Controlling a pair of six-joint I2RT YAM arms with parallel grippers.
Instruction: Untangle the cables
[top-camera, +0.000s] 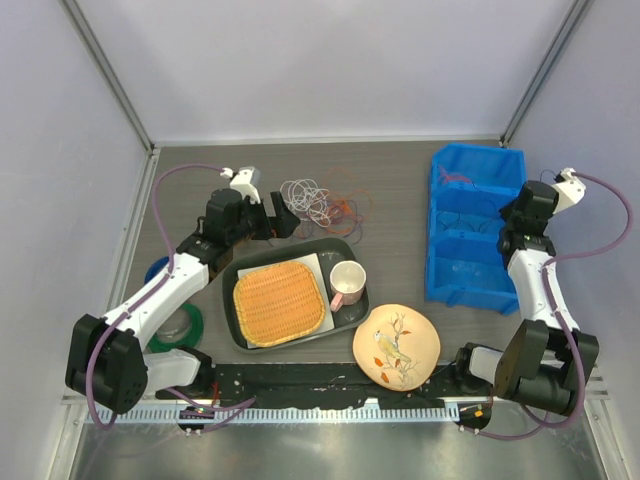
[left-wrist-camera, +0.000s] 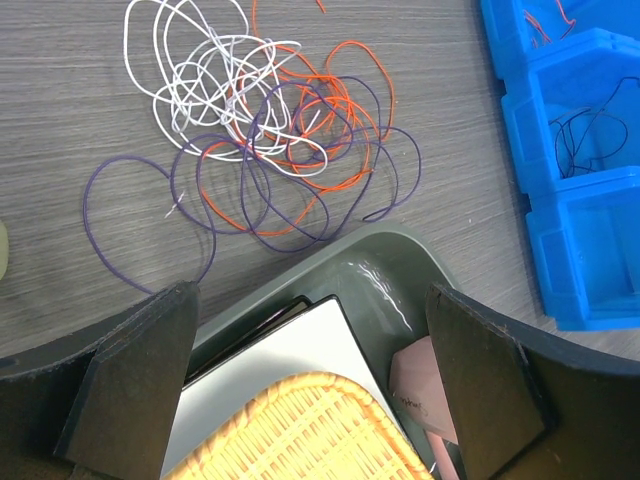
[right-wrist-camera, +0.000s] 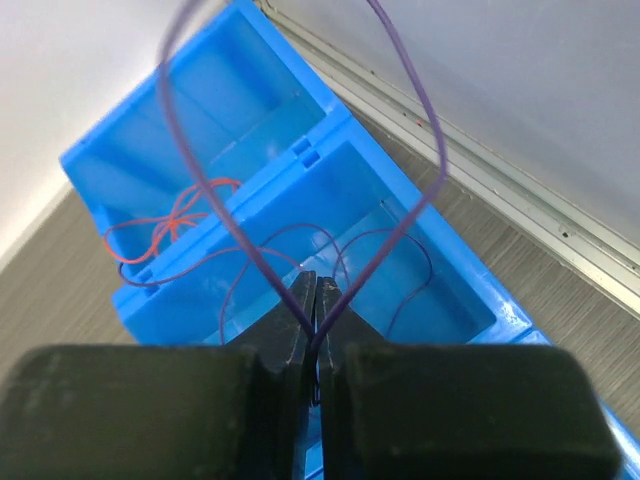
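Observation:
The cables (top-camera: 322, 203) lie in a loose bunch of white, orange and purple wires on the table, just behind the dark tray; the left wrist view shows the cables (left-wrist-camera: 265, 130) ahead of the fingers. My left gripper (top-camera: 285, 222) is open and empty, hovering over the tray's far-left corner beside the bunch. My right gripper (top-camera: 513, 215) is over the blue bin (top-camera: 474, 228) and is shut on a purple cable (right-wrist-camera: 300, 180) that loops up out of the jaws. An orange cable (right-wrist-camera: 170, 228) and purple loops lie in the bin's compartments.
A dark tray (top-camera: 243, 265) holds a woven yellow mat (top-camera: 279, 302) and a pink mug (top-camera: 347, 282). A patterned plate (top-camera: 396, 346) sits near the front. Green and blue tape rings (top-camera: 180, 325) lie under the left arm. Walls enclose the table.

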